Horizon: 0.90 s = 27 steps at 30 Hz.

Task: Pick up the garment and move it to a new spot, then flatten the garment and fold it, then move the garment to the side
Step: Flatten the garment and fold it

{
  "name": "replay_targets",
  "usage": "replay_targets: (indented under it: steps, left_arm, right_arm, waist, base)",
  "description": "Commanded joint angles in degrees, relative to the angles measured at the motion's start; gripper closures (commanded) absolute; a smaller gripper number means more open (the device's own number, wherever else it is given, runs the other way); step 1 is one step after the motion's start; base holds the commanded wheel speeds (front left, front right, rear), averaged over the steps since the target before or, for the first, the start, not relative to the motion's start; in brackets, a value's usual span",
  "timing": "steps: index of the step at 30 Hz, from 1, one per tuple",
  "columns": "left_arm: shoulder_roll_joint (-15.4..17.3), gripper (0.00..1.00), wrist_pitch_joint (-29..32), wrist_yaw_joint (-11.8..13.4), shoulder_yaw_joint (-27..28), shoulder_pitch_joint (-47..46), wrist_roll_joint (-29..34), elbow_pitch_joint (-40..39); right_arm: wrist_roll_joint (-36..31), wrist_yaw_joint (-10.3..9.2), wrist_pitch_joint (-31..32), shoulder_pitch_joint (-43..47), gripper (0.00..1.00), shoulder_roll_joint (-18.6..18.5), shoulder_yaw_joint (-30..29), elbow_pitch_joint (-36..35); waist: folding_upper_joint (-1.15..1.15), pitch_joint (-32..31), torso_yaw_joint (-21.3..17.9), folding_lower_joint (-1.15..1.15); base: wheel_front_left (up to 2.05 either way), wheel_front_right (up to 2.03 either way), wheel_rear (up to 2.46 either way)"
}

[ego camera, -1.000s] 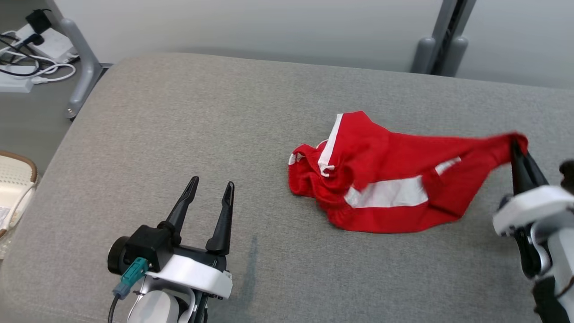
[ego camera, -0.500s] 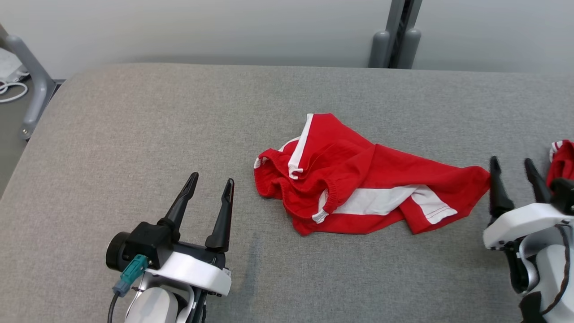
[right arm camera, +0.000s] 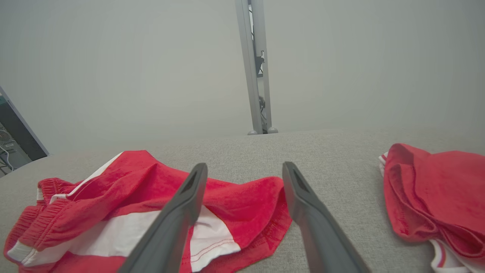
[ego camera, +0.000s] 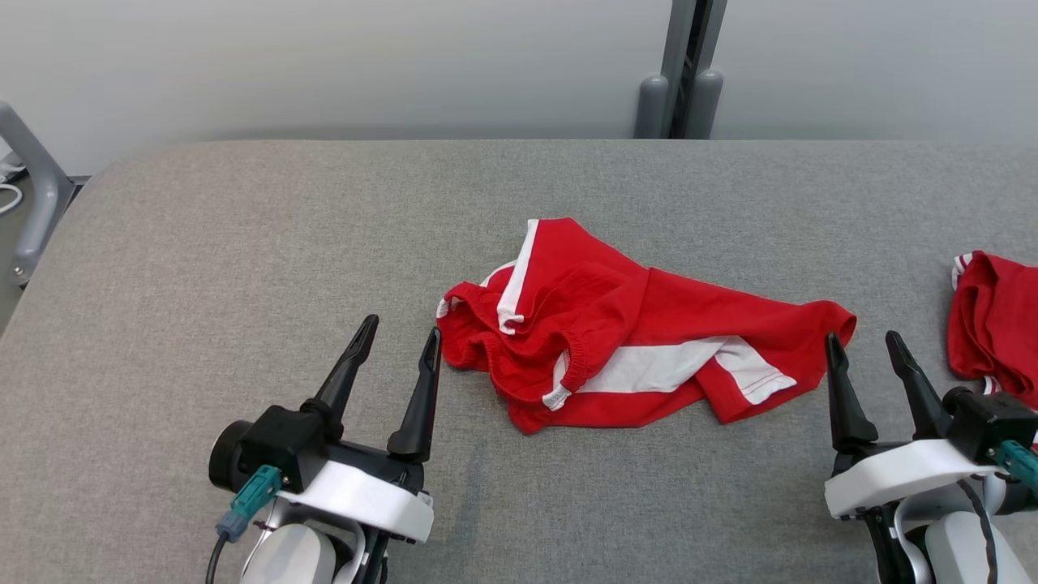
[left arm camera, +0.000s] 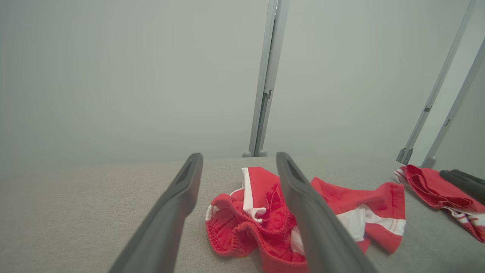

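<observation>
A red garment (ego camera: 641,324) with white stripes lies crumpled in the middle of the grey padded table (ego camera: 243,227); it also shows in the left wrist view (left arm camera: 257,216) and the right wrist view (right arm camera: 144,204). My left gripper (ego camera: 399,341) stands open just left of its elastic waistband, touching nothing. My right gripper (ego camera: 864,345) is open with nothing between its fingers, close beside the garment's right corner. The left gripper's fingers (left arm camera: 166,220) and the right gripper's fingers (right arm camera: 178,216) stand well apart.
A second red piece of clothing (ego camera: 993,324) lies at the table's right edge, also seen in the right wrist view (right arm camera: 435,193) and the left wrist view (left arm camera: 435,189). A grey post (ego camera: 681,73) stands behind the table against the pale wall. A metal frame leg (ego camera: 32,195) is at the far left.
My right gripper has let go of the garment's right corner and opened; the cloth has dropped flat onto the table. The head camera has turned right, shifting the whole picture.
</observation>
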Motion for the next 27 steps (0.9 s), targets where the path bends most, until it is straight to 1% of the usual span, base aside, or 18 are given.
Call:
replay_targets:
  steps: [1,6,9,15,19,22,27]
  left_arm:
    - [0.2,0.00,-0.2,0.1,0.0,0.2,-0.1,-0.1]
    - [0.2,0.00,-0.2,0.1,-0.5,0.6,-0.5,0.1]
    - [0.2,0.00,-0.2,-0.4,-1.6,0.4,-0.7,0.4]
    - [0.2,0.00,-0.2,-1.8,-6.6,-2.0,0.6,2.9]
    - [0.2,0.00,-0.2,-3.1,-11.9,-4.6,1.8,7.9]
    - [0.3,0.00,-0.2,-3.5,-15.5,-7.3,3.4,12.9]
    - [0.3,0.00,-0.2,-3.9,-18.3,-11.0,3.9,19.5]
  right_arm:
    - [0.0,-0.01,0.0,0.4,0.00,0.0,0.1,-0.3]
    - [0.2,-0.01,0.0,0.6,0.00,0.1,0.4,0.0]
    - [0.2,-0.01,0.0,0.7,0.00,0.1,0.7,0.2]
    - [-0.1,-0.01,0.0,-0.1,0.00,0.4,1.0,0.5]
    - [-0.4,0.00,0.0,-0.8,0.00,0.6,0.5,0.7]
    - [-0.7,0.00,0.0,-1.1,0.00,0.8,0.1,0.7]
    - [-0.9,0.00,0.0,-1.9,0.00,1.2,-0.1,0.9]
  waist:
    - [0.00,0.0,-0.1,0.00]
    - [0.00,-0.1,-0.4,0.00]
    - [0.00,-0.1,-0.8,0.00]
    - [0.00,1.2,-2.3,0.00]
    - [0.00,2.5,-3.6,0.00]
    - [0.00,3.4,-4.5,0.00]
    - [0.00,4.5,-6.0,0.00]
  base:
    - [0.00,0.00,0.00]
    - [0.00,0.00,0.00]
    - [0.00,0.00,0.00]
    - [0.00,0.00,0.00]
    - [0.00,0.00,0.00]
    - [0.00,0.00,0.00]
    - [0.00,0.00,0.00]
